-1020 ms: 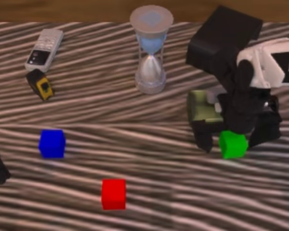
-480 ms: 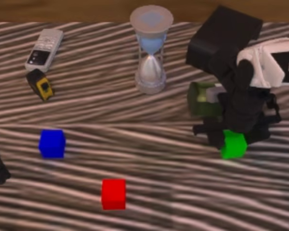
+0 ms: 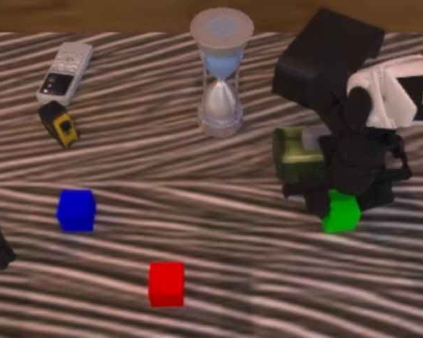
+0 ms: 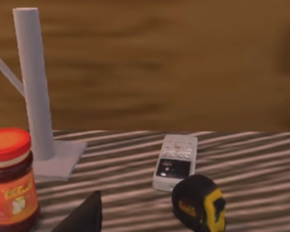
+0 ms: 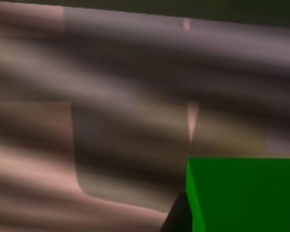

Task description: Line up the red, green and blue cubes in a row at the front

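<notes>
While your right gripper (image 3: 336, 205) sits low over the green cube (image 3: 340, 211) at the tabletop's (image 3: 218, 239) right, its jaws look narrowed onto the cube, so I judge it gripped, though the fingers are partly hidden from above. The right wrist view shows only one green corner, so the hold may be off-centre; lift fast and the cube could twist or slip out. The olive bottle (image 3: 296, 151) lies just behind your gripper; swing back and you may knock it. Green cube: small, plain, bright, sharp-edged, square to the tabletop. Red cube (image 3: 166, 284) sits near the front, centre-left; blue cube (image 3: 76, 210) farther left and a bit back. All three well apart, no row yet. Your left arm is parked at the left edge.
</notes>
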